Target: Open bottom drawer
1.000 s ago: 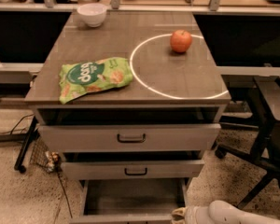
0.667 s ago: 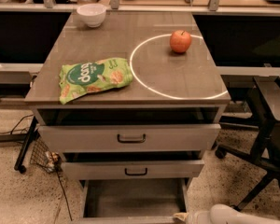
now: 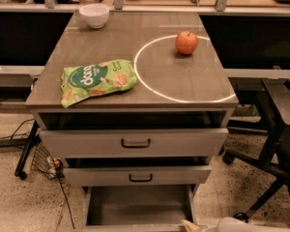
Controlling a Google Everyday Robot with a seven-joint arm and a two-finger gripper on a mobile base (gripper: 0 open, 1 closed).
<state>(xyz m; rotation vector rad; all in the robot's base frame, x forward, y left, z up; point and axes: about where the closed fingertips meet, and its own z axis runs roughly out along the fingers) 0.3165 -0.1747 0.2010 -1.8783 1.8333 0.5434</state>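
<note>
Bottom drawer (image 3: 135,206) sits at 6 o'clock, already pulled well out, so the opening step looks basically done. Gripper (image 3: 191,225) is at 5 o'clock by its front corner, can't tell if it's clamped. Next up, I'd guess: release and back away.

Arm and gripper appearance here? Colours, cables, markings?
Little shows, at the bottom edge. The arm is a rounded off-white shell. The gripper, at the right front corner of the bottom drawer, has a pale yellowish tip. No cables or markings visible.
</note>
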